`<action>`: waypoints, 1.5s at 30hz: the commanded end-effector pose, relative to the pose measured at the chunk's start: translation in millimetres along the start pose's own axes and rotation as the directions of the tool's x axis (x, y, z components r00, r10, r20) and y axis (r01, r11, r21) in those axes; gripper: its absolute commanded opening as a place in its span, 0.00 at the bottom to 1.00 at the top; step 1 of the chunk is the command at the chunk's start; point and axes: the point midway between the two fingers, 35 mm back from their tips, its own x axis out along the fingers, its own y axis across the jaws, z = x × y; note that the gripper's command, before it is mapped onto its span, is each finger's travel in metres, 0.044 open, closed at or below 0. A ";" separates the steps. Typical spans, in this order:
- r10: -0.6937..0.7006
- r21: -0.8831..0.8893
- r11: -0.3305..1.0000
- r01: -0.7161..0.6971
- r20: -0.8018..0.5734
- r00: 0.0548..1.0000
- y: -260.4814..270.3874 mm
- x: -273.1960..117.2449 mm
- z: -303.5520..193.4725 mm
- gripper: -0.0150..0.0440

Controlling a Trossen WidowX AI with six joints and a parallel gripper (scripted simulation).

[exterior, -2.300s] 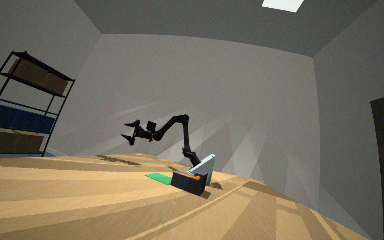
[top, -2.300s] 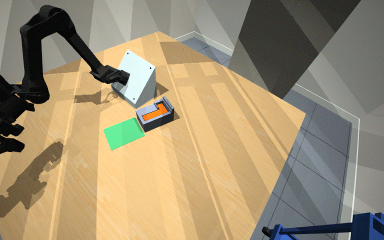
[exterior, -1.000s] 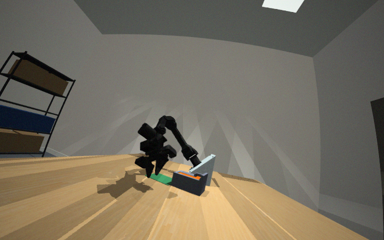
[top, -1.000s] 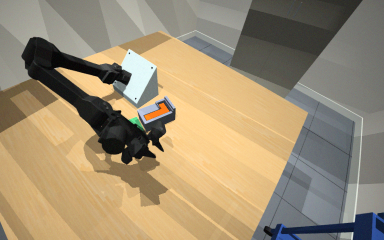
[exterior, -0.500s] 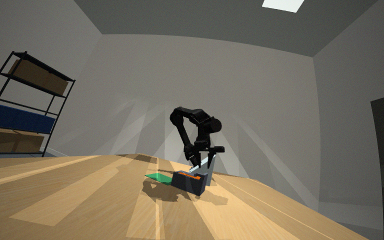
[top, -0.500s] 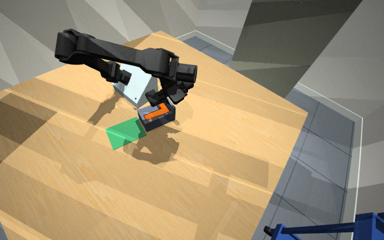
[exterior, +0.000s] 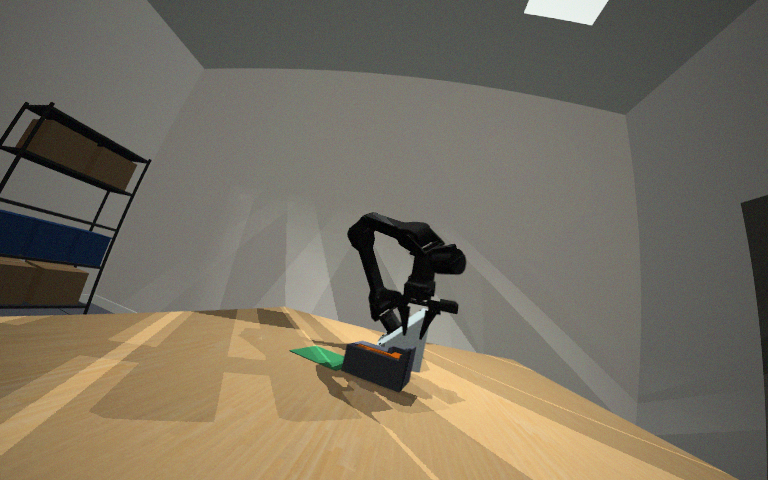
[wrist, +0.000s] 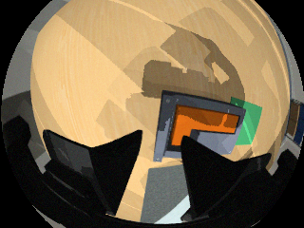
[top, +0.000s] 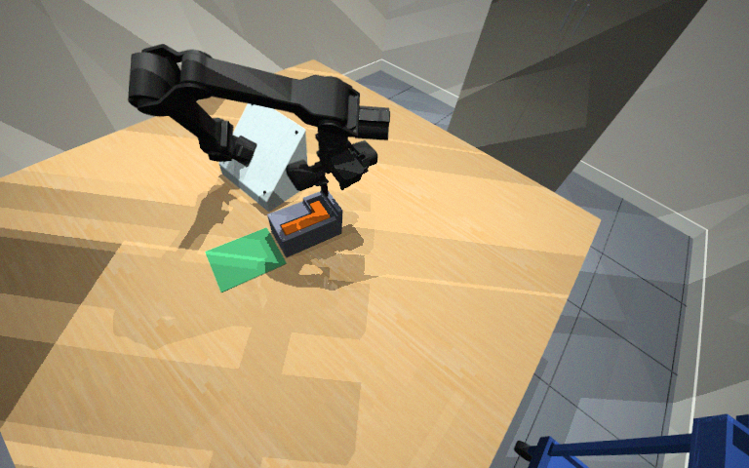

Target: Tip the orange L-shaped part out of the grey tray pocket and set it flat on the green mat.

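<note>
The orange L-shaped part (top: 306, 219) (exterior: 380, 352) (wrist: 206, 119) is seated in the pocket of the grey tray (top: 309, 243) (exterior: 376, 367) (wrist: 163, 102), with no end visibly raised. Its long axis is laid along the tray's length, and its straight end is pointed towards the green mat (top: 243, 261) (exterior: 318, 355) (wrist: 253, 121); the L-shaped end is set at the far side from the mat (its short leg is turned towards the pale sloped block (top: 270, 148) (exterior: 416, 339) (wrist: 163, 192)). The gripper (top: 325, 193) (exterior: 413, 337) (wrist: 162, 137) is held above the tray near that L-shaped end, its fingers parted, with nothing gripped between them.
</note>
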 end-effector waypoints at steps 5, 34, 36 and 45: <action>-0.023 -0.008 1.000 0.023 -0.009 1.000 -6.6 45.1 -4.6 0.56; -0.024 -0.008 1.000 0.024 -0.008 1.000 -7.8 81.2 -4.9 0.56; -0.024 -0.008 1.000 0.024 -0.008 1.000 -7.8 81.2 -4.9 0.56; -0.024 -0.008 1.000 0.024 -0.008 1.000 -7.8 81.2 -4.9 0.56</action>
